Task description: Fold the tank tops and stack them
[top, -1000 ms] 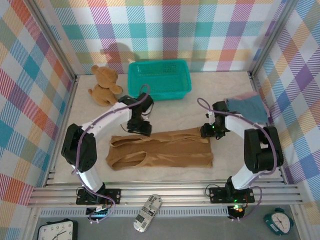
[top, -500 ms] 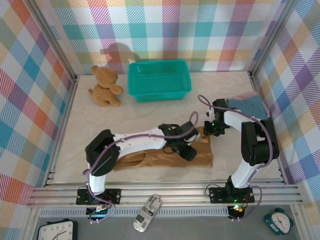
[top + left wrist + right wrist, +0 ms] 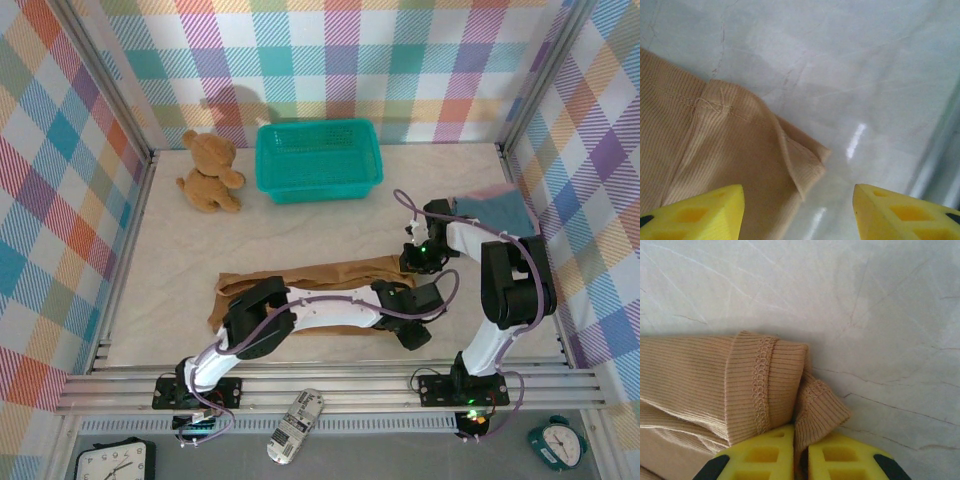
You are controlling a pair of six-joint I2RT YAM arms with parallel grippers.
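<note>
One ochre top (image 3: 700,375) between right fingers (image 3: 762,456)

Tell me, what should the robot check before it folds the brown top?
1. Right gripper pinching the far right corner of the ochre brown ribbed cloth tank top: ok.
2. Left gripper holding the near right corner: not ok, jaws open, corner lies just ahead of them.
3. Top lying flat: cannot tell, the left arm covers its middle.
4. Teal plastic mesh basket and brown plush teddy bear apart from the top: ok.
5. Folded slate blue cloth top lying by the right wall: ok.
</note>
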